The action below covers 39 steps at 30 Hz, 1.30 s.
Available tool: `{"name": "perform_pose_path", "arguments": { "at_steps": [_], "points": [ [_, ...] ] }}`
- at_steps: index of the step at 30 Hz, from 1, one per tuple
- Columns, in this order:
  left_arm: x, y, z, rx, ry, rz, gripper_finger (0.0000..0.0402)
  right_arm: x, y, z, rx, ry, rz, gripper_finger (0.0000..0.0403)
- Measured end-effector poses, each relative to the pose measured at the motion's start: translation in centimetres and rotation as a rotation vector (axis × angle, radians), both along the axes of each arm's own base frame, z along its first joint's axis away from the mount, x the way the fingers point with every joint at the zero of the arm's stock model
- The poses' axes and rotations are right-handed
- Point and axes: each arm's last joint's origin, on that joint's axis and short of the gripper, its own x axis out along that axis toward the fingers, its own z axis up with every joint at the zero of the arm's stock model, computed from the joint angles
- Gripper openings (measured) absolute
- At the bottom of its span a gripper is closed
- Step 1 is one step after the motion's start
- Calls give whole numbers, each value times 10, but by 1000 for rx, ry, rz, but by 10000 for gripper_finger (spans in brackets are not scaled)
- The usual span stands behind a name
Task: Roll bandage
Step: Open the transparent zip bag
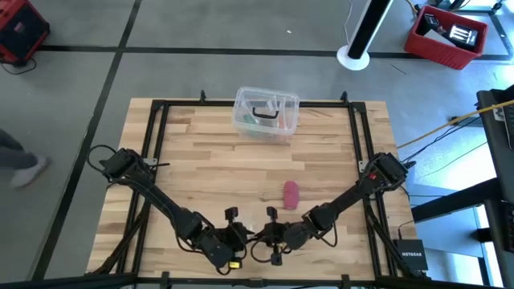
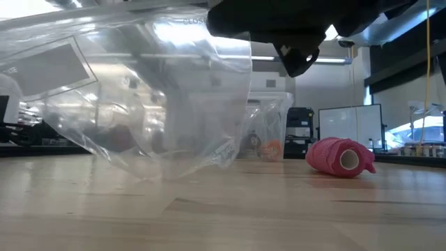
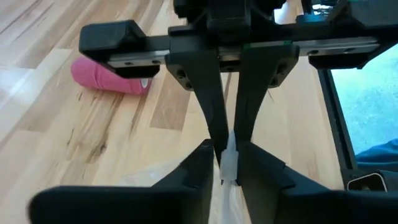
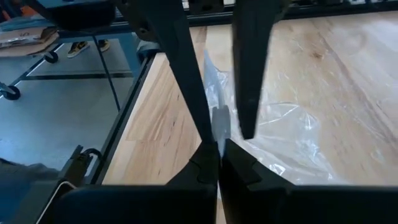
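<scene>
Both end effectors, left [image 1: 241,238] and right [image 1: 265,235], pinch plastic wrapper [image 2: 160,104] | bandage [image 1: 291,193] rolled, apart

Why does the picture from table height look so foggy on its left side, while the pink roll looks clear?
In the low view the clear plastic wrapper hangs close to the lens, veiling the room and catching ceiling-light glare; the bandage lies beside it, unobstructed. The wrist views show both grippers pinching that wrapper: left gripper, right gripper.
</scene>
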Motion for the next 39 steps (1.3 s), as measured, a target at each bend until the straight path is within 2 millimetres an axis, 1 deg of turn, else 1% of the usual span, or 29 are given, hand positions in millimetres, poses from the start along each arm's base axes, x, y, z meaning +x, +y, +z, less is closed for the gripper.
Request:
{"name": "perform_pose_path", "arguments": {
  "at_steps": [5,7,13,20,24,28,35,39],
  "points": [
    [-3,2,-3,14,35,19,16,0,-1,0,-48,-9,-25,2],
    [-3,2,-3,4,37,25,10,0,-1,-1,-63,-11,-21,2],
    [-5,0,-4,-3,41,26,28,0,-2,0,-95,-17,-18,1],
    [-12,-9,-3,-7,35,10,15,-2,-2,7,-150,-29,8,1],
    [-16,-13,-3,-32,36,17,21,-4,-4,14,-193,-33,17,1],
    [-25,-19,-7,-52,75,21,29,-6,-5,20,-217,-45,23,1],
    [-42,-27,-13,-82,138,50,20,-7,-6,23,-246,-33,42,0],
    [-51,-31,-16,-111,162,84,19,-10,-8,29,-263,-33,51,0]
  ]
}}
